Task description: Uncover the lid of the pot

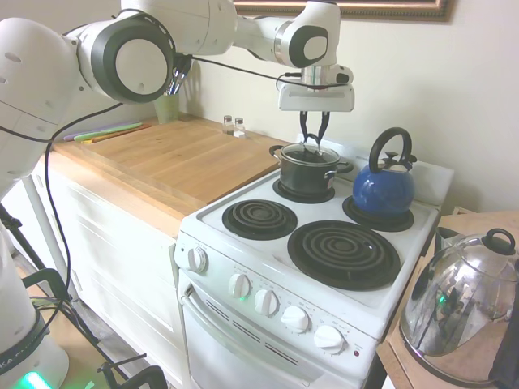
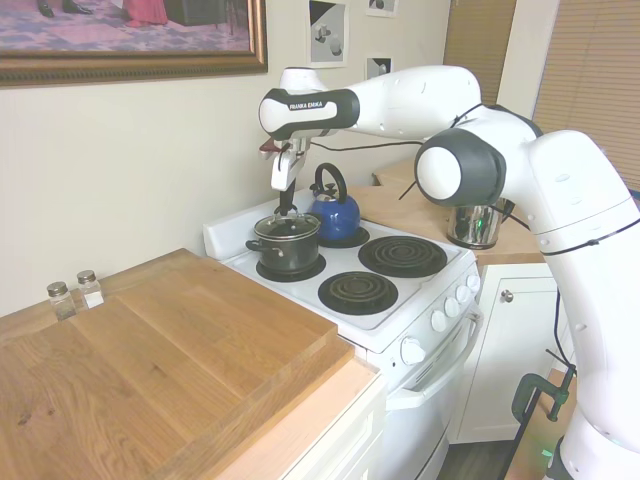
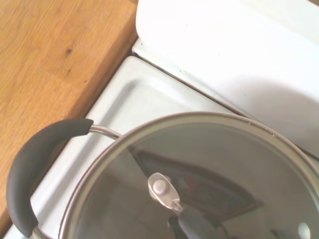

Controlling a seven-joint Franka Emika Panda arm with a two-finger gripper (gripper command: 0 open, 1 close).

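The small black pot (image 1: pixel 306 177) stands on the stove's back left burner, seen also from the other side (image 2: pixel 288 252). Its glass lid (image 1: pixel 309 154) with a metal rim rests on the pot (image 2: pixel 286 226). My gripper (image 1: pixel 313 144) hangs straight down over the lid's middle, its fingers drawn in around the black knob (image 2: pixel 287 210). The wrist view shows the lid (image 3: pixel 224 164) from close by and one black pot handle (image 3: pixel 30 169).
A blue kettle (image 1: pixel 383 188) sits on the back right burner, right beside the pot. A shiny steel kettle (image 1: pixel 458 308) stands on the counter past the stove. The two front burners (image 1: pixel 344 253) are bare. Salt shakers (image 1: pixel 233 125) stand on the wooden counter (image 1: pixel 178 158).
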